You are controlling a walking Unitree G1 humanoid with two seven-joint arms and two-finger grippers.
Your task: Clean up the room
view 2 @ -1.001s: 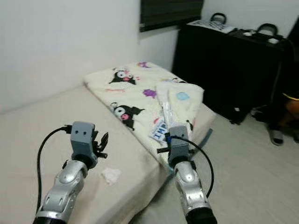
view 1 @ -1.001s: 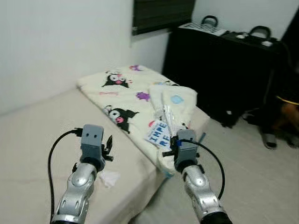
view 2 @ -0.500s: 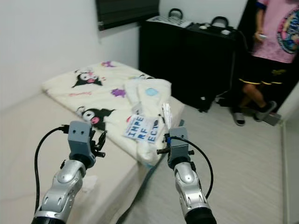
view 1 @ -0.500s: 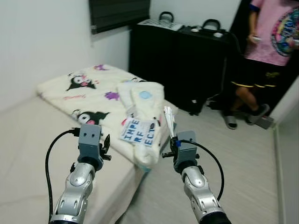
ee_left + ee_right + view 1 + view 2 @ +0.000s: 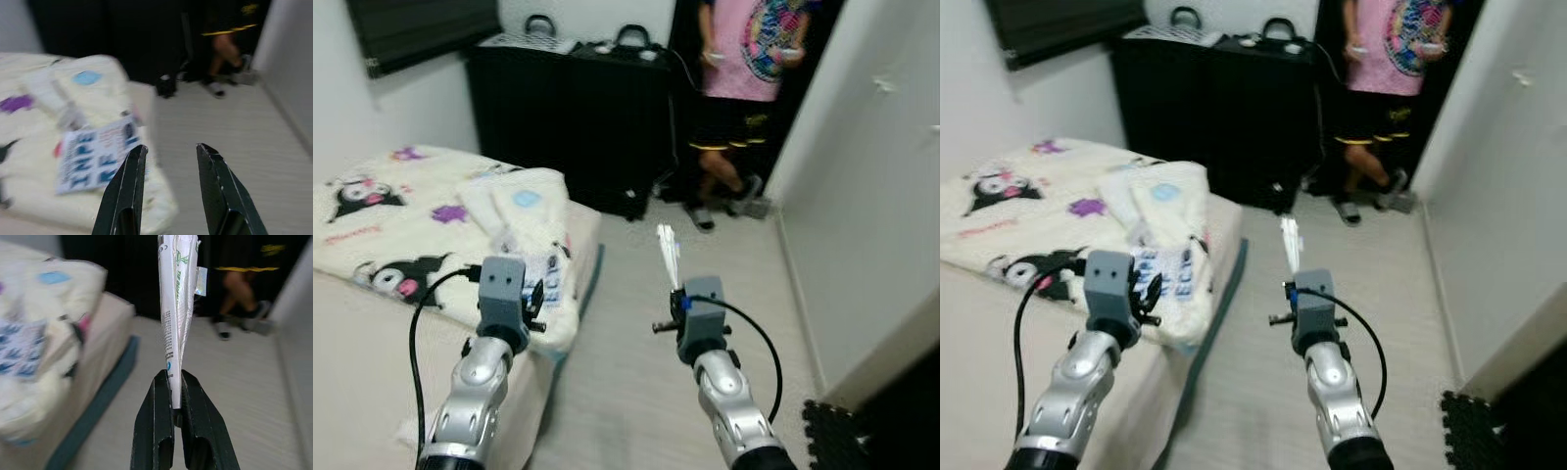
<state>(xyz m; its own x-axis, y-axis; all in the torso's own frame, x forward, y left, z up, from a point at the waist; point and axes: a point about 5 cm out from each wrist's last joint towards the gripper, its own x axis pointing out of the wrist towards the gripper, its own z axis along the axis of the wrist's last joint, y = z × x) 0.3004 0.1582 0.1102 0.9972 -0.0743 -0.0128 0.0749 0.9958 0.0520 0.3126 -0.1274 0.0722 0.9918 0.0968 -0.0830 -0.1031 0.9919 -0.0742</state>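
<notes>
Right wrist: wrapper [image 5: 175,308] between right pincer [image 5: 176,396] fingers

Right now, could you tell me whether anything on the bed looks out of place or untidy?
Yes. A printed sheet with blue letters lies loose on the bunched cream bedding at the mattress edge. The right gripper already pinches a flattened wrapper; the left gripper is open.

Both my silver arms reach forward at about the same height. My left pincer [image 5: 168,159] has its black fingers spread apart with nothing between them. My right pincer [image 5: 172,382] has its fingers pinched together on a thin white wrapper [image 5: 175,293] that stands upright.
</notes>
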